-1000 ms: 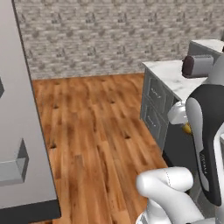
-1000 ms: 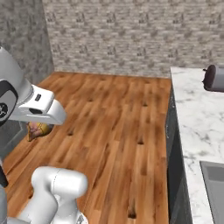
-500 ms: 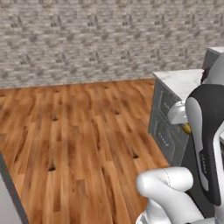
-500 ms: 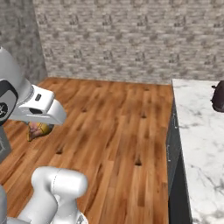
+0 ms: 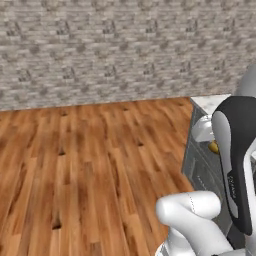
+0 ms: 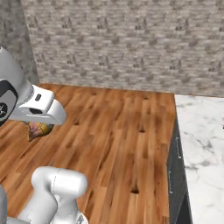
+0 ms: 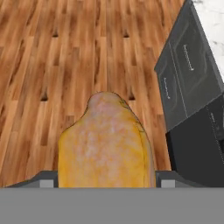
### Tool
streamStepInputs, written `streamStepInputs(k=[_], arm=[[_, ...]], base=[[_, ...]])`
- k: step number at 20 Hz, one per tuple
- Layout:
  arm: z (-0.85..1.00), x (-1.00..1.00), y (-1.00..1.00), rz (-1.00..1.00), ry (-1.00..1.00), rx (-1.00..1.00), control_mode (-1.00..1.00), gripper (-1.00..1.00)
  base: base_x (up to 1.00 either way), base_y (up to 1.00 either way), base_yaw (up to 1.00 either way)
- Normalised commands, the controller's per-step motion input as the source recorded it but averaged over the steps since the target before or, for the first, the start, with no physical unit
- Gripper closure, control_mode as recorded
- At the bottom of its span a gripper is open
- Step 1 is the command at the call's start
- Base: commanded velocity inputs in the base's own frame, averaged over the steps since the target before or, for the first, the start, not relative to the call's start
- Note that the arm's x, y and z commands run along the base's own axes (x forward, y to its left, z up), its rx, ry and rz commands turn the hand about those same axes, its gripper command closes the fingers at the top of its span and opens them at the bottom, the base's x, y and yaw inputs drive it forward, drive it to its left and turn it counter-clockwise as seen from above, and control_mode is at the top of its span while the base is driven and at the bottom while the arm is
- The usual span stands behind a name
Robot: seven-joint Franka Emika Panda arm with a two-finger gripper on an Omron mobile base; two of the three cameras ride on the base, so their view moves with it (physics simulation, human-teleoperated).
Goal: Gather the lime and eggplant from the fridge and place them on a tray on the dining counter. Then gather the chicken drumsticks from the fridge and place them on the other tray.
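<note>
Your base has moved forward, the fridge gone from view. The gripper [image 7: 105,177] clamps wide on the golden, lumpy chicken drumstick [image 7: 106,140]; turning fast could shake it loose.

Both base views forward over wood floor [image 5: 90,165]

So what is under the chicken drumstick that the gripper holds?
Under the chicken drumstick in the gripper lies bare wooden floor, with dark cabinet drawers off to one side. The drumstick covers the floor directly below it.
</note>
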Motion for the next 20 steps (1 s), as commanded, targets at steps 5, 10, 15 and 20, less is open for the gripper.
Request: streamStepInputs(k=[5, 10, 15, 20], arm=[[0.0, 0.0, 0.0, 0.0, 0.0, 0.0, 1.0, 1.0], [0.0, 0.0, 0.0, 0.0, 0.0, 0.0, 1.0, 1.0], [0.0, 0.0, 0.0, 0.0, 0.0, 0.0, 1.0, 1.0], [0.0, 0.0, 0.0, 0.0, 0.0, 0.0, 1.0, 1.0]], base=[[1.0, 0.06, 0.0], [1.0, 0.15, 0.0], [1.0, 0.2, 0.0], [1.0, 0.25, 0.0]])
